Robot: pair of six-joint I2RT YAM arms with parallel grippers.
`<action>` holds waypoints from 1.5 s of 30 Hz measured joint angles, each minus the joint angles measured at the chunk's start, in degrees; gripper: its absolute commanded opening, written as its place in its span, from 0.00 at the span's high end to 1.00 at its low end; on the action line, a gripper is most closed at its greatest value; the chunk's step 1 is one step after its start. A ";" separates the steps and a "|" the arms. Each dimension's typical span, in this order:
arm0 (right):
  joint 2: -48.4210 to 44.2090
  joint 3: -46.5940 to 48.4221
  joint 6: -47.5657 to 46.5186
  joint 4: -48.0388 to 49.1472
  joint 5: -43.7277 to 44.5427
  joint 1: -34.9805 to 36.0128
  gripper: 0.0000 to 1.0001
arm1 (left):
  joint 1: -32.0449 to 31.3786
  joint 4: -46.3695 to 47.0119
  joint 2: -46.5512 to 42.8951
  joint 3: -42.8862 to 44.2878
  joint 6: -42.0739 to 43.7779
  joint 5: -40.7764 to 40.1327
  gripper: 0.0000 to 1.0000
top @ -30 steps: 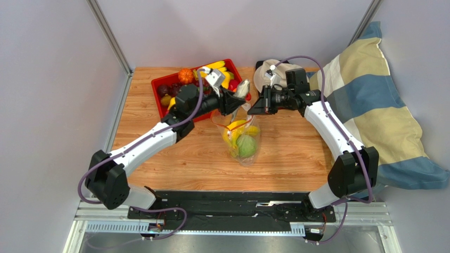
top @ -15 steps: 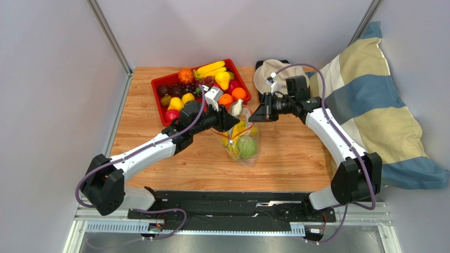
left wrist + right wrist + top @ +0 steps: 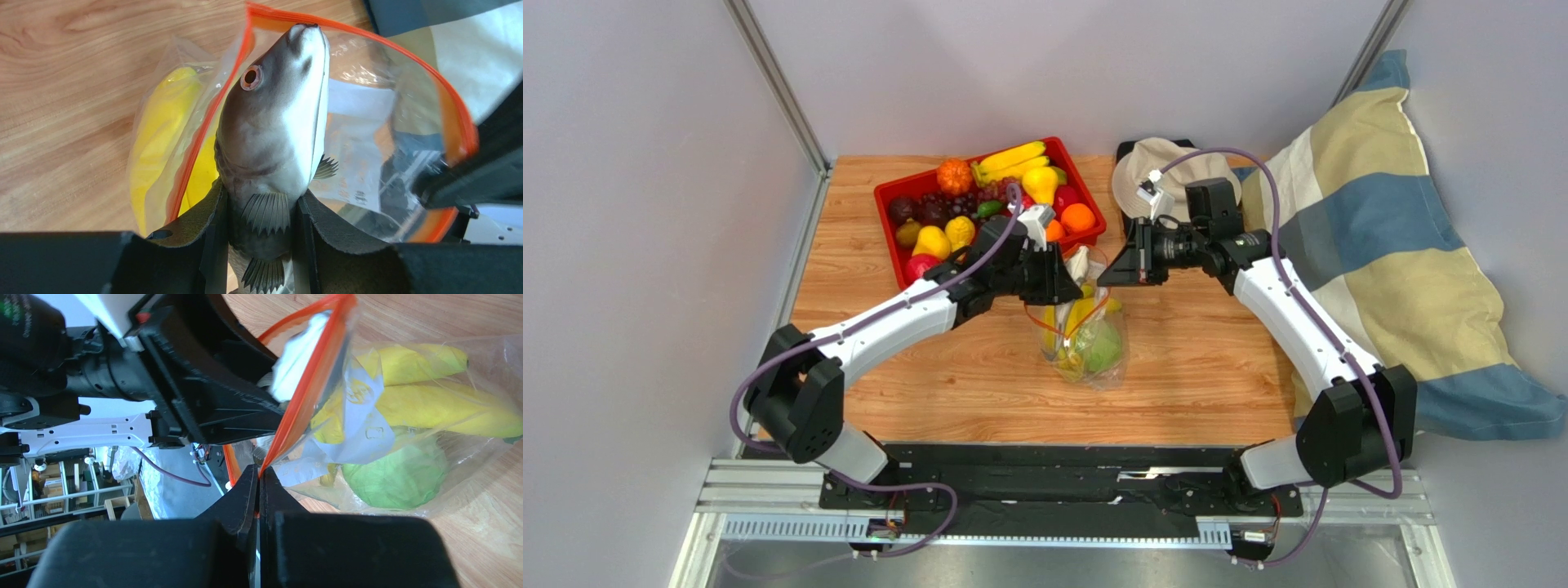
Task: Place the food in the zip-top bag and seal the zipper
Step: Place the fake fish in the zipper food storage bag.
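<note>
The clear zip-top bag stands on the table with its mouth held up. It holds yellow bananas and a green ball. My left gripper is shut on a grey fish, whose tail points into the bag's mouth, ringed by the orange-red zipper. My right gripper is shut on the zipper edge and holds the mouth open. In the top view the two grippers meet above the bag.
A red tray with oranges, bananas, lemon, pear and dark fruit stands at the back left. A white cap lies at the back. A striped pillow fills the right side.
My left gripper has lowered the fish into the bag's mouth. The right gripper has held the bag's edge, shifting slightly.
</note>
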 measured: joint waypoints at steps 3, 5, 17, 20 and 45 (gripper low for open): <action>-0.59 0.00 -0.31 0.00 0.24 0.00 1.00 | 0.00 -3.74 2.62 3.23 -0.76 -0.09 0.78; -0.83 0.00 -0.55 0.00 0.48 0.02 1.00 | 0.04 -5.62 3.85 4.96 -0.61 0.57 0.78; -1.05 -0.74 -0.92 0.09 0.72 0.07 1.00 | -2.58 -13.09 3.08 9.70 14.73 5.84 0.93; -1.01 -0.72 -0.90 0.09 0.66 0.15 1.00 | -2.58 -17.00 4.31 11.98 17.84 7.65 0.90; -2.75 -2.89 2.58 1.57 -0.74 -0.39 1.00 | 5.31 -21.20 8.26 22.73 9.33 5.14 0.01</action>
